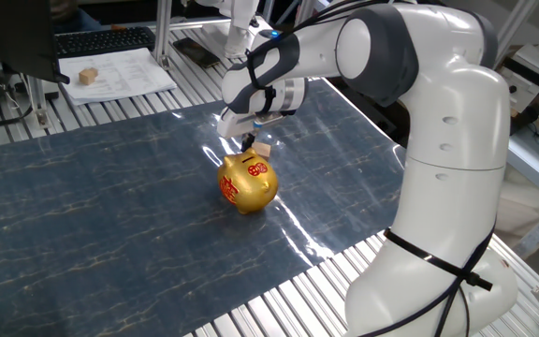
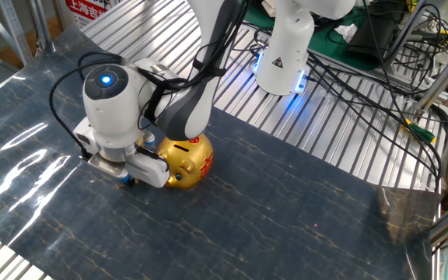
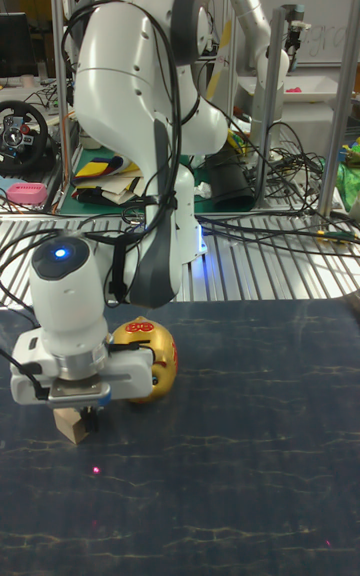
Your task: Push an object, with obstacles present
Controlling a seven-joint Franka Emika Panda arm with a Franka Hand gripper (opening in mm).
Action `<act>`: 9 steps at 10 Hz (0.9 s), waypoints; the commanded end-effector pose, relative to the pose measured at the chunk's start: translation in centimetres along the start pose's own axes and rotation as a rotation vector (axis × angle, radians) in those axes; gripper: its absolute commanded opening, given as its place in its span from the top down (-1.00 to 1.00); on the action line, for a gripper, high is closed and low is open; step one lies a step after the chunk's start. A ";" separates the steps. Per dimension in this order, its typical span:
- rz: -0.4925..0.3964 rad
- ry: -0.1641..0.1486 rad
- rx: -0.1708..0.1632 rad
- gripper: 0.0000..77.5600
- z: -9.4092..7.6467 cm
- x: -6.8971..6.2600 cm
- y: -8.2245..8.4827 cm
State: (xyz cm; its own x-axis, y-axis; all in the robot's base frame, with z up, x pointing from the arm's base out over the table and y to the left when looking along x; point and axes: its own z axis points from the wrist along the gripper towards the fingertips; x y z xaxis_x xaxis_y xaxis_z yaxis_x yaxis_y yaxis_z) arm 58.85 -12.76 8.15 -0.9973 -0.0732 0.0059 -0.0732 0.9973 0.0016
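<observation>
The object, a small light-tan wooden cube (image 1: 262, 149) (image 3: 70, 426), lies on the dark blue mat right behind the golden pig. The obstacle, a shiny golden pig (image 1: 248, 183) (image 2: 188, 162) (image 3: 149, 355) with red markings, stands in the mat's middle. My gripper (image 1: 244, 142) (image 3: 86, 416) (image 2: 128, 182) points straight down with its tips at mat level, touching the cube's side and close beside the pig. Its fingers look shut with nothing between them. In the other fixed view the gripper body hides the cube.
A like wooden cube (image 1: 87, 75) rests on white papers off the mat at the back, beside a keyboard (image 1: 101, 40). The robot's base (image 2: 283, 54) and cables (image 2: 364, 85) stand on the ribbed metal table (image 1: 279, 300) around the mat.
</observation>
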 end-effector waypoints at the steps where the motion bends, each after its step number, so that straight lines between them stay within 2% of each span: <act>1: 0.150 -0.020 0.010 1.00 -0.2 -0.1 -0.1; 3: 0.192 -0.027 0.007 1.00 -0.2 -0.1 -0.1; 5: 0.167 -0.032 0.007 1.00 -0.1 -0.1 -0.3; 7: 0.133 -0.038 0.006 1.00 0.2 -0.2 -2.2; 9: 0.148 -0.034 0.015 1.00 -0.1 0.5 -4.0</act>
State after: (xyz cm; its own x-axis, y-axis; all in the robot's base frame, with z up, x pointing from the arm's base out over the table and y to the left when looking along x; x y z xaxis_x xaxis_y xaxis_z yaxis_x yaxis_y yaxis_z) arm 58.94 -14.00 7.98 -0.9956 0.0908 -0.0221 0.0909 0.9959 -0.0030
